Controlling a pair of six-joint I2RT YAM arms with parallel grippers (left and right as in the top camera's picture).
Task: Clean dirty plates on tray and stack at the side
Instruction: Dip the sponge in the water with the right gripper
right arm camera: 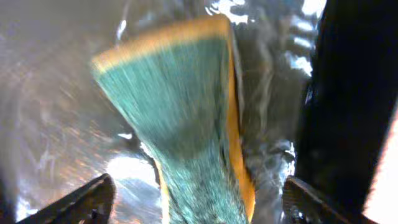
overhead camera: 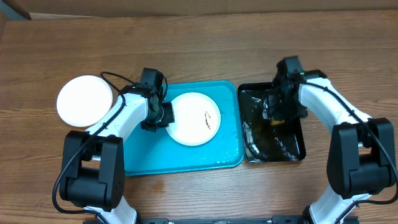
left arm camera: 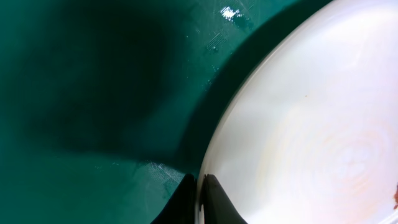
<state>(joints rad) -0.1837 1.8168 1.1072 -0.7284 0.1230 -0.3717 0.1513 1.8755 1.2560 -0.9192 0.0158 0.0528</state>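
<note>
Plate point(overhead camera: 194, 118) rim pinched shut in the left hand point(overhead camera: 163, 115), brown smear point(overhead camera: 207, 118) on it, mid blue tray point(overhead camera: 143, 158). Right hand point(overhead camera: 278, 115) stands wide open astride the sponge point(right arm camera: 180, 106) in the black tray point(overhead camera: 292, 152). One clean-looking plate point(overhead camera: 84, 101) sits near the table's point(overhead camera: 199, 37) left edge; wiping and stacking remain.

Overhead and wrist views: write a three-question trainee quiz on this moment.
1. True or false: the plate on the tray is clean.
2. What does the left end effector grip? A the plate's rim; B the tray's rim; C nothing.
3. What lies under the open right end effector?

Key: 1 false, it bears a brown smear. 2 A. 3 the sponge.
</note>
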